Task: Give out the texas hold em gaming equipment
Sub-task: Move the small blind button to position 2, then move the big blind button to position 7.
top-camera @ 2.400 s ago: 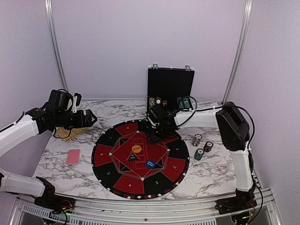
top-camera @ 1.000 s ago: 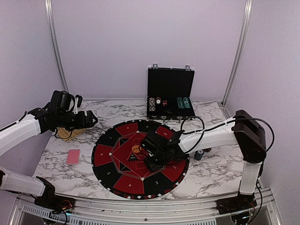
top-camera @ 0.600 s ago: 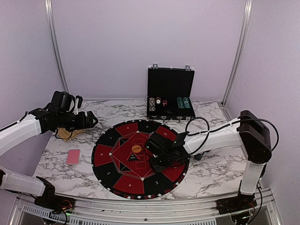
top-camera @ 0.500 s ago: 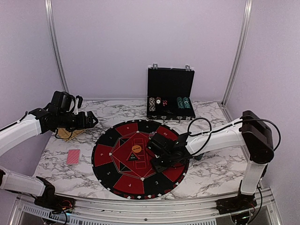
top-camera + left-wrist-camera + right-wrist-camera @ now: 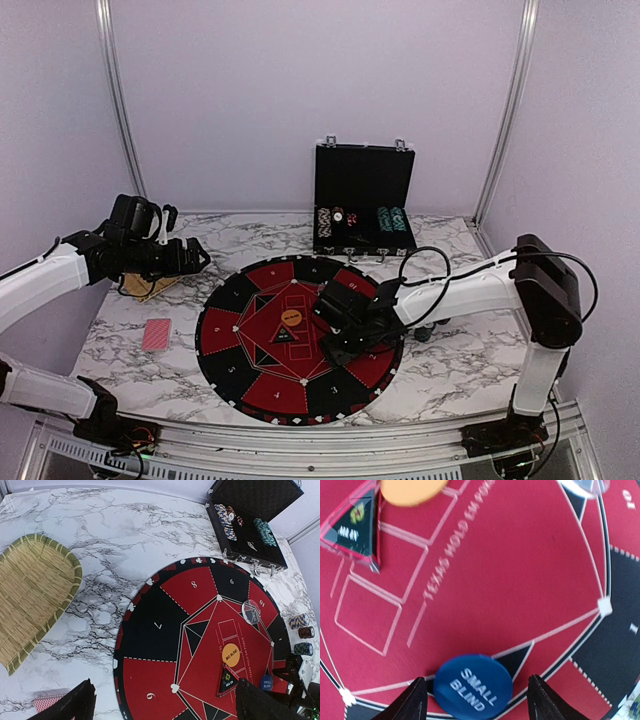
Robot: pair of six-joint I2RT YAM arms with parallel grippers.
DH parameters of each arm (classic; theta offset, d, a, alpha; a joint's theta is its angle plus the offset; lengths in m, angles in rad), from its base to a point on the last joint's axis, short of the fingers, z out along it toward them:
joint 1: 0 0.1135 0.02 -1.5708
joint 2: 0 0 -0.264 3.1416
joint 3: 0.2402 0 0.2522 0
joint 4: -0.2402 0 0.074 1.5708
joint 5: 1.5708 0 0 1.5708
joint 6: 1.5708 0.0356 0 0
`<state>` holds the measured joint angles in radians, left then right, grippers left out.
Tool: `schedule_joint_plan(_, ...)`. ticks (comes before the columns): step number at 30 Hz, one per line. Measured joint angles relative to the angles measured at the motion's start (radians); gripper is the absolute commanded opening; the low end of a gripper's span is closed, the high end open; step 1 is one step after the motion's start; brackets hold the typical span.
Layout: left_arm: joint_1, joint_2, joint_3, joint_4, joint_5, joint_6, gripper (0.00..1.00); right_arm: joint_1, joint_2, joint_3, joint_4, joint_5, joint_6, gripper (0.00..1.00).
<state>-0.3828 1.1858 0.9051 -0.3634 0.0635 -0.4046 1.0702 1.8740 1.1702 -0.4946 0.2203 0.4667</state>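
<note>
One blue round "SMALL BLIND" disc (image 5: 472, 687), bottom edge cropped, lies between jaws of the parted right gripper (image 5: 476, 679); left gripper (image 5: 164, 682) gapes too.

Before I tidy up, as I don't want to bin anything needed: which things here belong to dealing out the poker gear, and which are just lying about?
Job: blue disc, orange disc, clear disc, loose chip stacks, cased chips, red-backed card.
Lying about: black case, round mat, woven tray.

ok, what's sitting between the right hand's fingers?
The blue SMALL BLIND disc, flat on the mat, inside the open right hand, with a gap on both sides. The right wrist view shows it.
</note>
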Motion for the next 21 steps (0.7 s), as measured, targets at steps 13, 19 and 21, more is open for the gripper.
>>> schedule_joint_plan(13,0.005,0.000,0.000,0.000,0.001,0.000,0.99,-0.050,0.169,0.222,-0.006,-0.009,-0.083,0.56)
schedule_joint_plan(19,0.005,-0.001,0.000,0.000,0.004,0.000,0.99,-0.050,0.249,0.328,0.006,-0.048,-0.121,0.54)
schedule_joint_plan(21,0.006,-0.001,0.000,0.000,0.004,0.000,0.99,-0.050,0.274,0.363,0.008,-0.059,-0.128,0.53)
